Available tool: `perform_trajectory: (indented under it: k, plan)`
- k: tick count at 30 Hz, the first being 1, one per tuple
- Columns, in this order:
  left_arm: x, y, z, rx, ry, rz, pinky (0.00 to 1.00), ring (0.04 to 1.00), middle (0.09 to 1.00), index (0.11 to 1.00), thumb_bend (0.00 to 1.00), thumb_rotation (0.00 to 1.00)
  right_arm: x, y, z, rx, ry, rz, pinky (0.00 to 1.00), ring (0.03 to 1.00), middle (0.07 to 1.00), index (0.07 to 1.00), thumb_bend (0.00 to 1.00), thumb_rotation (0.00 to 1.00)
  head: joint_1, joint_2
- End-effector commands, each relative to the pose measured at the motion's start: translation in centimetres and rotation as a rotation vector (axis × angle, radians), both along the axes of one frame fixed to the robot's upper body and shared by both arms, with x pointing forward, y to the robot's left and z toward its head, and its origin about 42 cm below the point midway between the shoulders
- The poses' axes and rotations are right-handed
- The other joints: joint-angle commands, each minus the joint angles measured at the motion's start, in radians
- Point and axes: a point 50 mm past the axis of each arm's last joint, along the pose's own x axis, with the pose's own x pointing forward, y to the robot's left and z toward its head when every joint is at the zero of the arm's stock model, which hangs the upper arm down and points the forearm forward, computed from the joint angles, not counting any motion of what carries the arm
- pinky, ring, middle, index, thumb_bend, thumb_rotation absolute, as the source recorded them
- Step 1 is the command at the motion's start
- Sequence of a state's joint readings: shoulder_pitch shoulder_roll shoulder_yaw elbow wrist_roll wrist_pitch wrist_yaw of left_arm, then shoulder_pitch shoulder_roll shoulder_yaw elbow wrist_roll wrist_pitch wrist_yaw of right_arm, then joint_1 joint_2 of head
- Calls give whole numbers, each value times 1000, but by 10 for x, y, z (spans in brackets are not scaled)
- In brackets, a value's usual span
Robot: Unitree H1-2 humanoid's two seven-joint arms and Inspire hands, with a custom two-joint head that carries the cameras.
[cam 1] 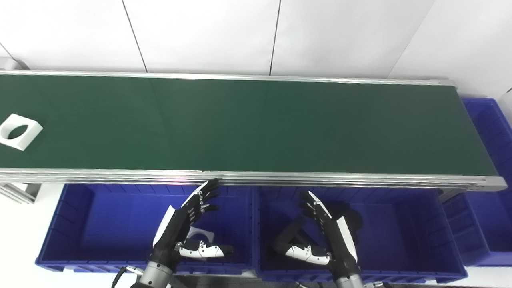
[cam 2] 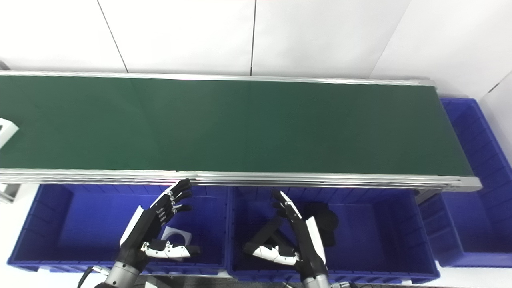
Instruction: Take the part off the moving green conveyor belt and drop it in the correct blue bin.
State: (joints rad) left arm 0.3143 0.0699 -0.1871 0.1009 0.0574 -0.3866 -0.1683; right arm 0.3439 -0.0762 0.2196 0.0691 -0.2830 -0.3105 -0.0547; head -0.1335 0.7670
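Note:
A white square part with a round hole [cam 1: 18,131] lies on the green conveyor belt [cam 1: 248,124] at its far left end; in the right eye view only its corner [cam 2: 7,130] shows at the frame edge. My left hand [cam 1: 188,224] is open and empty, hovering over the left blue bin [cam 1: 72,224]. My right hand [cam 1: 326,232] is open and empty over the middle blue bin [cam 1: 400,232]. Both hands are near the belt's front rail, far from the part.
A white square part [cam 2: 176,236] lies in the left bin under my left hand. Black parts [cam 2: 320,222] lie in the middle bin. A third blue bin [cam 1: 490,160] stands past the belt's right end. A white wall is behind the belt.

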Motion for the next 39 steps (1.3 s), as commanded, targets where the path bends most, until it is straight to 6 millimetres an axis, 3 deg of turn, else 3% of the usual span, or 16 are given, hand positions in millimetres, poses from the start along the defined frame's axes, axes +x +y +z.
perform_trajectory:
  k: [1,20,26,31,39]
  plan:
    - [4,-2,8,-9,-59,0,765,880,911,901,859,104,4,3,9,21,-71,-4,790,848,898,904,800,328,2,2]
    - [4,-1,5,-4,-62,-2,761,883,917,895,858,106,3,3,3,68,-97,-21,831,852,888,925,782,277,4,-15]
    - [3,-3,-5,9,-49,-7,759,874,907,901,865,141,1,0,-7,60,-90,-29,833,849,885,929,780,281,44,-98]
    - [2,-9,-11,9,-31,-8,743,865,899,888,876,98,-2,-5,-14,72,-64,-33,805,850,894,929,769,244,143,-180]
    - [4,-14,-15,67,-35,-9,695,803,850,861,925,121,-4,-12,-18,60,-54,-41,812,843,880,928,758,202,184,-224]
